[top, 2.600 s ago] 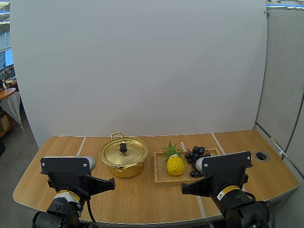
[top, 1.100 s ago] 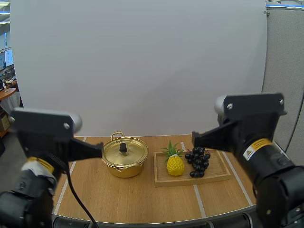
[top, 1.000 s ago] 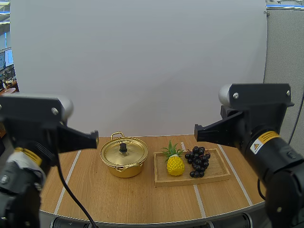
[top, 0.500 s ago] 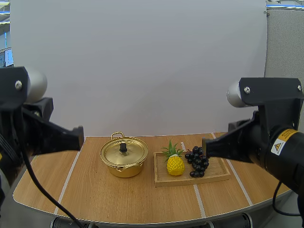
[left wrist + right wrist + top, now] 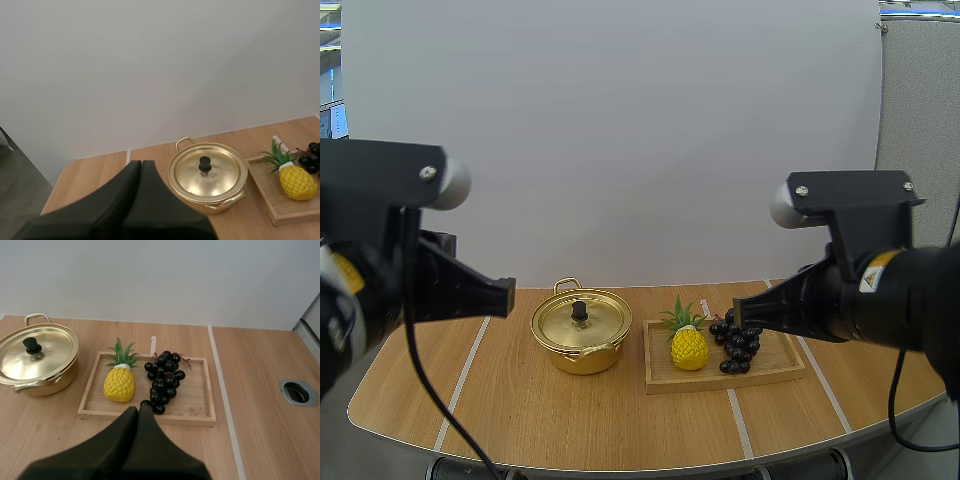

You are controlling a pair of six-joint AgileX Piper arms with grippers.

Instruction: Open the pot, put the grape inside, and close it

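Raised since earlier, left gripper and right gripper stay clenched empty, right tip partly covering grapes.

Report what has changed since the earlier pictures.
The left gripper and right gripper rose from low over the wooden table to higher up, gripping nothing. The lidded golden metal pot, dark grape bunch, yellow pineapple and wooden tray stayed put.

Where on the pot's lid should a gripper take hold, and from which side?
Probably the black knob at the centre of the lid, coming straight down from above with the jaws either side of it. It stands upright, while the lid is a smooth shallow dome seated in the pot.
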